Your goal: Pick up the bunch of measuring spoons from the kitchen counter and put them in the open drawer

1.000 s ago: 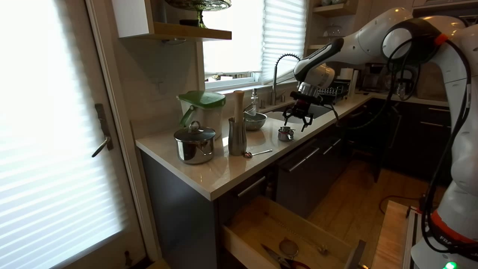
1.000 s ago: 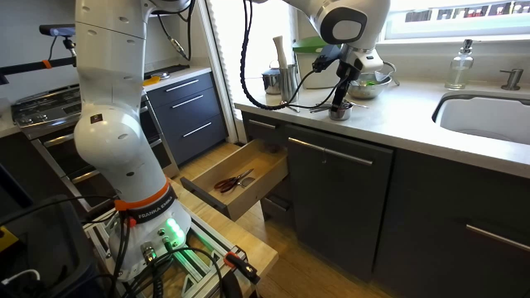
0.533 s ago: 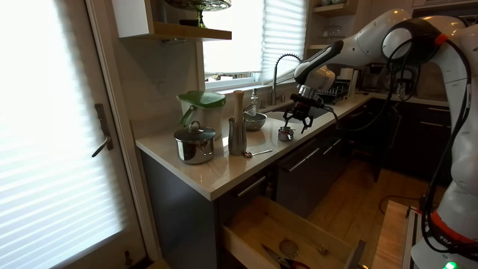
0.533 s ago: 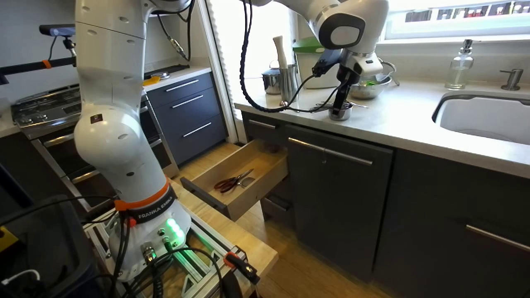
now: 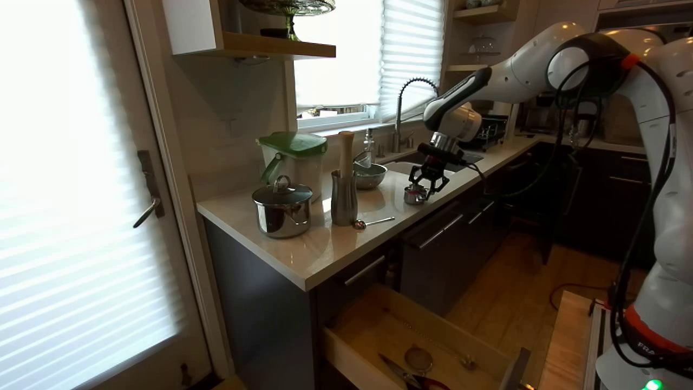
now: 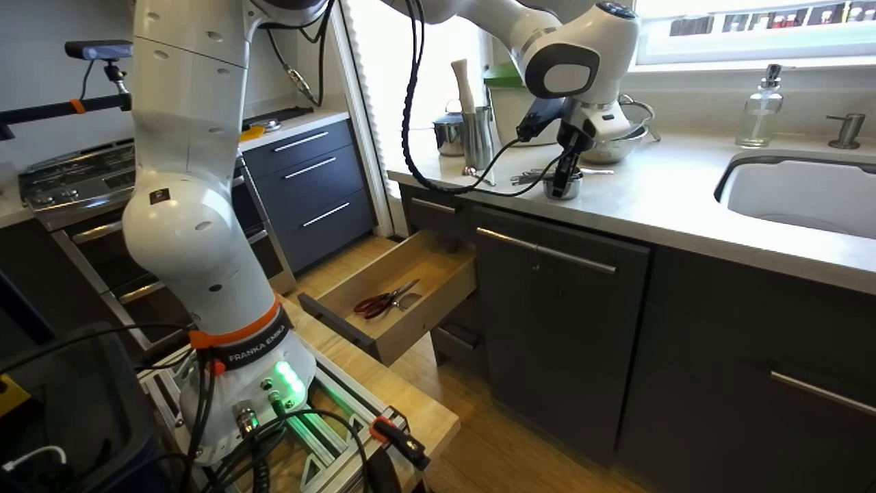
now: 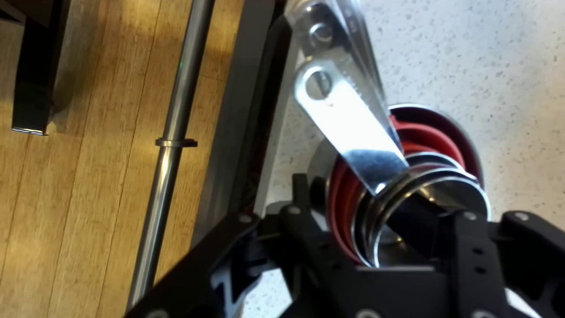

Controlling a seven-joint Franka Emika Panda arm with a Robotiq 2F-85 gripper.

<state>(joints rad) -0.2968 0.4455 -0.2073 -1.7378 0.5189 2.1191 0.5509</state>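
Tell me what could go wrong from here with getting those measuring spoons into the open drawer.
First, the gripper may catch only some of the bunch of measuring spoons: the wrist view shows several nested pieces with overlapping handles, so loose ones might slip out. Second, a nudge could push them off the kitchen counter, since they sit near its front edge. Third, they might land on the scissors lying in the drawer.

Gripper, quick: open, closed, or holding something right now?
Gripper: open, jaws apart at the nested measuring spoons; no closed grip shows, and contact cannot be told.
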